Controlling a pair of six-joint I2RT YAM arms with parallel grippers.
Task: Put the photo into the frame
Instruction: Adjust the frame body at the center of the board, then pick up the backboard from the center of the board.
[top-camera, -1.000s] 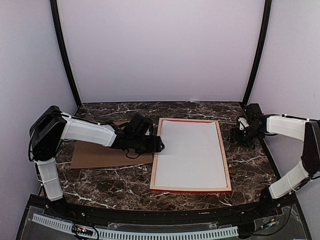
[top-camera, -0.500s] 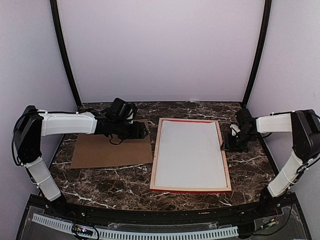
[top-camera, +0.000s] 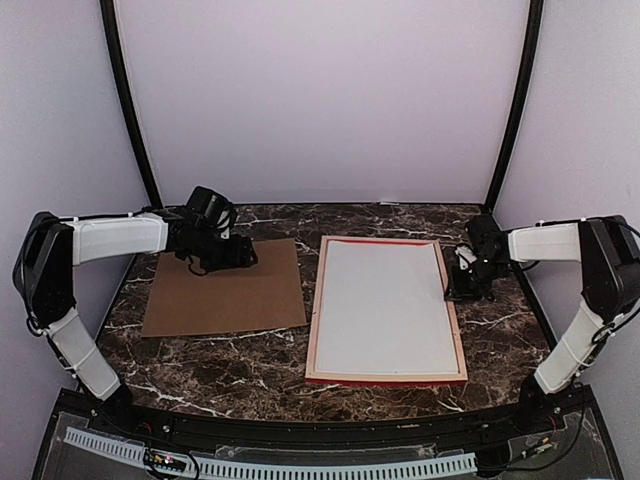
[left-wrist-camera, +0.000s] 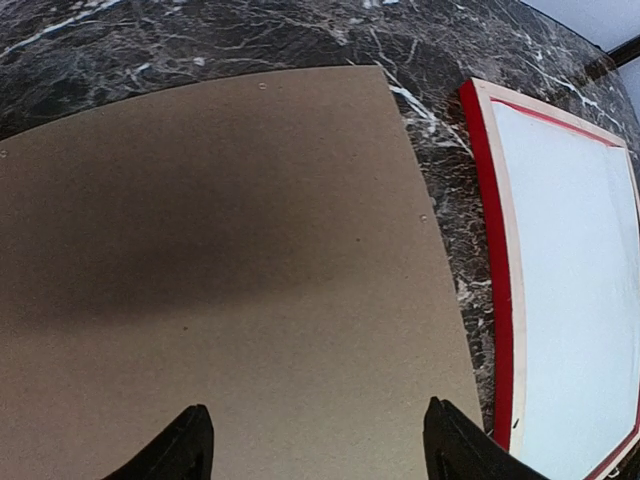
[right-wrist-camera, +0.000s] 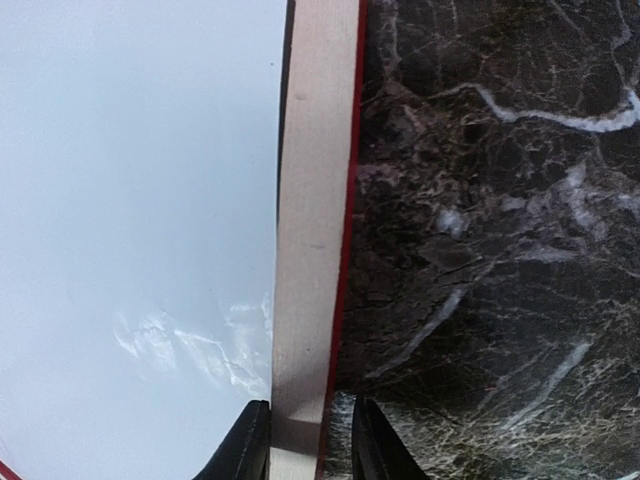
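The frame (top-camera: 312, 310) lies face down on the table, pale wood back up, with red edges showing. A plain white sheet (top-camera: 385, 305) fills it, apparently the photo's white back; no printed side shows. My right gripper (top-camera: 458, 290) is closed on the frame's right rail (right-wrist-camera: 312, 200), one finger on each side (right-wrist-camera: 310, 405), with the white sheet (right-wrist-camera: 140, 200) to the left. My left gripper (top-camera: 243, 257) is open and empty, hovering over the brown cardboard backing board (top-camera: 225, 290). In the left wrist view its fingertips (left-wrist-camera: 316, 408) spread over the board (left-wrist-camera: 220, 260), with the frame's red rail (left-wrist-camera: 497, 280) at right.
The dark marble table (top-camera: 250, 365) carries the board at left and the frame at centre right. Black corner posts (top-camera: 130, 110) and pale walls close in the back and sides. A narrow strip of table (right-wrist-camera: 480, 250) lies right of the frame.
My left arm has drawn back leftward from the frame's left rail to the cardboard's far part. My right gripper has closed on the right rail, and the frame has shifted slightly right.
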